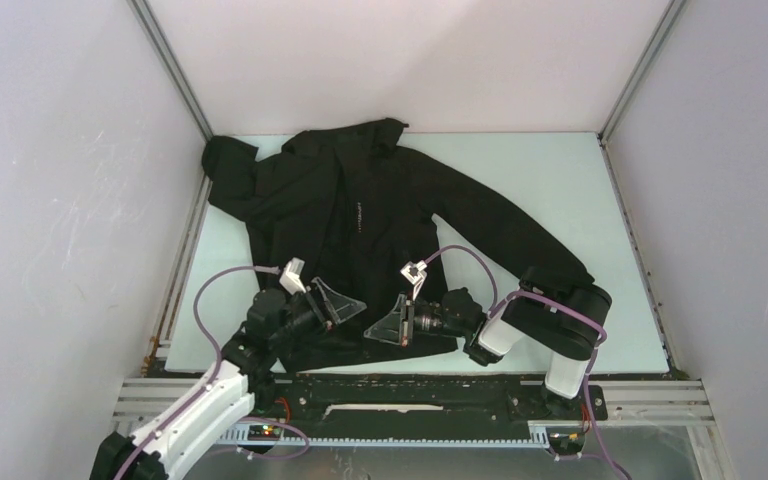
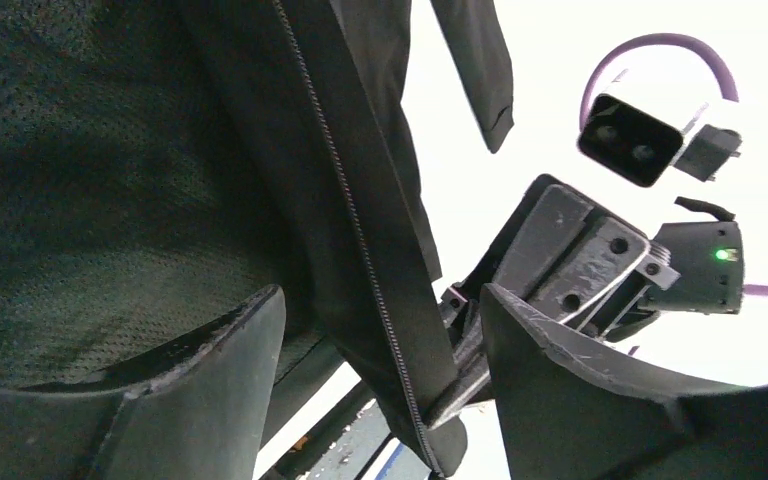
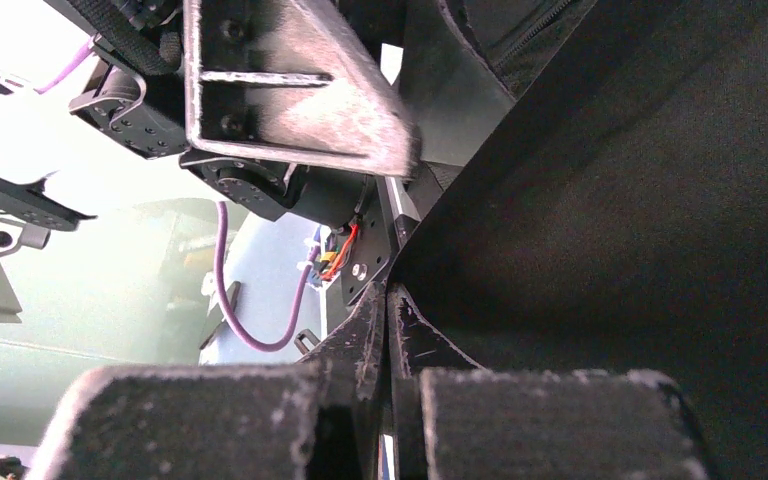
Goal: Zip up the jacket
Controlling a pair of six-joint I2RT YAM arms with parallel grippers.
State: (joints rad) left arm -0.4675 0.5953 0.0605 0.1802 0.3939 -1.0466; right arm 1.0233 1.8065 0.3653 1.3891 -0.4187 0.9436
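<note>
right gripper (image 3: pixel 388 325) has its fingertips pinched tight on the jacket (image 3: pixel 640 230) edge, left gripper (image 3: pixel 385 130) just ahead of it

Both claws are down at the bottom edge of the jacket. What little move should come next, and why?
Probably close the left gripper. Its fingers stand open with the zipper edge of the jacket running between them, while the right gripper is pinched shut on the fabric close by.

Top external: overhead from the near side, looking down, far.
Wrist views: very close, facing each other.
Shared: large black fabric jacket (image 1: pixel 360 210), lower edge.
</note>
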